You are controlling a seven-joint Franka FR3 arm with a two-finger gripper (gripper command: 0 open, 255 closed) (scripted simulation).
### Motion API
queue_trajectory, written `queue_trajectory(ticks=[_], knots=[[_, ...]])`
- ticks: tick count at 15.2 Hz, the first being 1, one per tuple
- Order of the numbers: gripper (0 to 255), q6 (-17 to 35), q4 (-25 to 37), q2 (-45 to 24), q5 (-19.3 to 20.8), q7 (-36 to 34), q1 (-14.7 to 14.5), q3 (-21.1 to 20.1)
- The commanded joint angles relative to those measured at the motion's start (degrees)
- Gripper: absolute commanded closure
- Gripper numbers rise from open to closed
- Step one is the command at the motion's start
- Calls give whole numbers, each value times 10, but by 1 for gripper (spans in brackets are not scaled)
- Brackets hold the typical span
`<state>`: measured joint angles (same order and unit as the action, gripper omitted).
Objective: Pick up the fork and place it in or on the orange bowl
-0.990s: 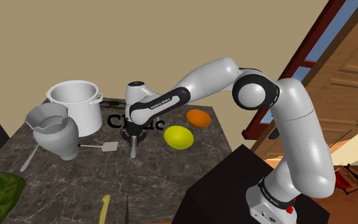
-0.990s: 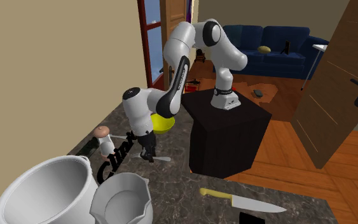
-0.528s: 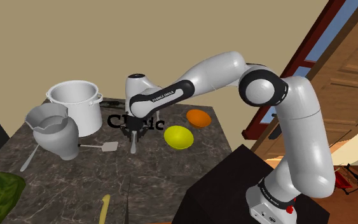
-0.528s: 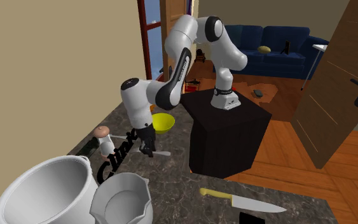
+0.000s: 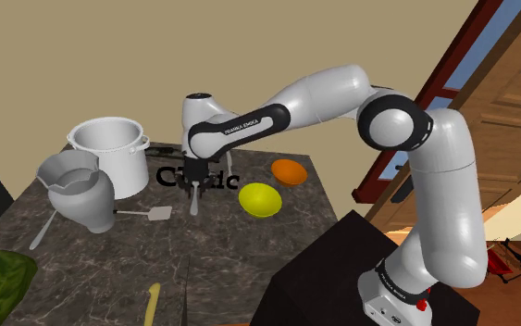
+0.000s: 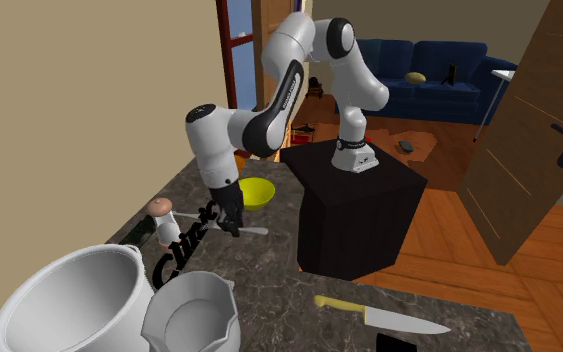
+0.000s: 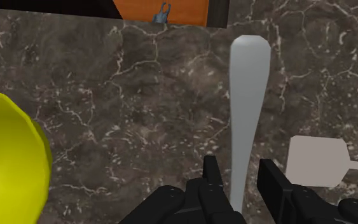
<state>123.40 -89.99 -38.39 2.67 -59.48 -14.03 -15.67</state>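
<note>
The fork (image 7: 247,108) is plain matte grey with no pattern. Its handle is slim and smooth, flaring to a rounded, paddle-like end. The tines are hidden inside the end effector (image 7: 241,191), whose two black fingers are closed narrowly on the shaft, gripping it from both sides. In the shoulder view the fork (image 5: 193,204) hangs below the end effector (image 5: 193,183), over the middle of the bench (image 5: 249,245). I cannot tell whether its free end clears the surface.

The bench (image 7: 139,95) is dark brown-grey marble with pale, cracked veining. Just beside the fork on one side is a glossy yellow bowl (image 7: 6,159), round and smooth. On the other side lies a spatula (image 7: 317,160) with a flat, pale grey, squarish blade and a thin shaft. The orange bowl (image 5: 289,171) is small, shallow and shiny, and sits beyond the yellow bowl (image 5: 259,199) near the bench's far edge.

Raised black letters (image 5: 170,176) stand on the bench behind the end effector. An opening "Clin" and a closing "c" can be read, and the rest is partly covered. The dark band of the arm (image 5: 240,127) carries small white lettering that I cannot read with certainty.

Farther off are a white cylindrical pot (image 5: 110,148) with side handles, a grey spouted pitcher (image 5: 78,190) and a yellow-handled knife (image 6: 369,313).
</note>
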Motion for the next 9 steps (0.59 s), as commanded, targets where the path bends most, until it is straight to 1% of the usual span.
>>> queue_trajectory(ticks=[1, 7, 9], knots=[[255, -11, 2, 8, -2, 0, 1, -1], [255, -42, 11, 32, -6, -1, 3, -5], [255, -27, -31, 57, -12, 21, 25, -4]])
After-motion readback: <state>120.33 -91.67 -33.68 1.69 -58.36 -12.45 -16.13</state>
